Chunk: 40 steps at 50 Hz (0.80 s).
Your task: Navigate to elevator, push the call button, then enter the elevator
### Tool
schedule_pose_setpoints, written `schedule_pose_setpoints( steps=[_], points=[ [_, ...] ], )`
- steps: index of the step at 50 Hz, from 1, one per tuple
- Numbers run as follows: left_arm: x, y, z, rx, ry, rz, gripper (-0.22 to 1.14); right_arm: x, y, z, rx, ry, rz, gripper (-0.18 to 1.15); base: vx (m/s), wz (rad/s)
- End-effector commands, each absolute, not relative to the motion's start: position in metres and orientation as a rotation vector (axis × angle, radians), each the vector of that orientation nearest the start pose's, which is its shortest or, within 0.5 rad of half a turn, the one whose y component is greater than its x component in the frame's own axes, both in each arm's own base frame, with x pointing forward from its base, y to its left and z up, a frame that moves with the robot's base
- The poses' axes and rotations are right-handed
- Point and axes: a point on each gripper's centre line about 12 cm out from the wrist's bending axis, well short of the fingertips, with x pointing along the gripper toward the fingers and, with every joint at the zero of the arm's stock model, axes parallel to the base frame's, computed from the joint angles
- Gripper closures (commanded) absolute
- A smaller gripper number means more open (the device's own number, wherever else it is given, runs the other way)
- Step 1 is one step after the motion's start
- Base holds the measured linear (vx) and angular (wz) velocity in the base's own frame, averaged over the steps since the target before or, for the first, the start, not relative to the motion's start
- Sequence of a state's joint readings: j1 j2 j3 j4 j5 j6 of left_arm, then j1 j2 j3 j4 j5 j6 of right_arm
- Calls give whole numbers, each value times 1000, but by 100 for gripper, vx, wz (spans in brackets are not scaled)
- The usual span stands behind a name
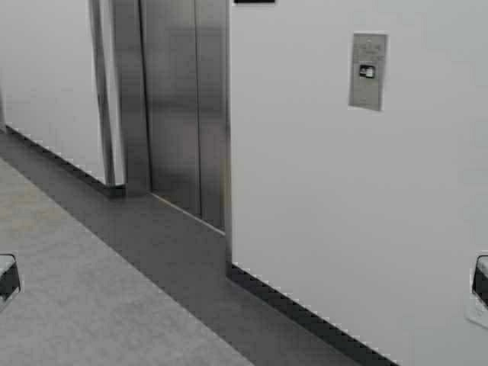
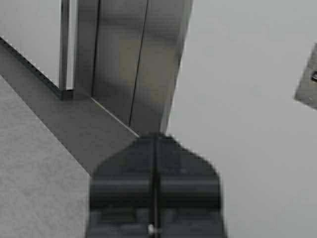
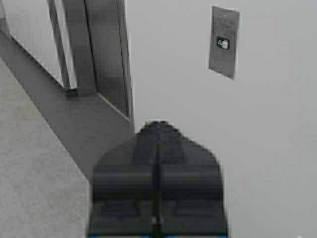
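Note:
The elevator (image 1: 183, 107) has brushed steel doors that stand closed, set back in the white wall at upper left; it also shows as the elevator (image 2: 133, 64) and the elevator (image 3: 101, 49). The call button (image 1: 367, 70) is a silver plate with a dark button, high on the wall to the right of the doors, also the call button (image 3: 224, 42). My left gripper (image 2: 155, 136) is shut and holds nothing, pointing at the door's right corner. My right gripper (image 3: 157, 124) is shut and empty, below and short of the plate.
A dark floor strip (image 1: 183, 259) runs along the white wall (image 1: 343, 213), with paler grey floor (image 1: 76, 305) nearer me. A black sign edge (image 1: 254, 1) sits on the wall just right of the door frame. A dark baseboard (image 1: 305, 316) lines the wall's foot.

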State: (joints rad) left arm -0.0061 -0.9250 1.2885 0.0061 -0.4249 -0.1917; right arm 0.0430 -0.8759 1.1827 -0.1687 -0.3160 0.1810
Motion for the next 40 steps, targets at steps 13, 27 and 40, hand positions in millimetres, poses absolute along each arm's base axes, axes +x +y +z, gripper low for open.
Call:
schedule_pose_setpoints(
  steps=[13,27,40],
  points=[
    [187,-1,264,-212,-108,-20,89,224,20,280,-80,127,110,92,51,4],
    [179,-1,267,-225,-143,-21,89,241,21,260,-131,276,109,92,48,1],
    [179,-1,268,-230,-145,-20,89,250,15,255,-189,468,69,92,43,9]
  ],
)
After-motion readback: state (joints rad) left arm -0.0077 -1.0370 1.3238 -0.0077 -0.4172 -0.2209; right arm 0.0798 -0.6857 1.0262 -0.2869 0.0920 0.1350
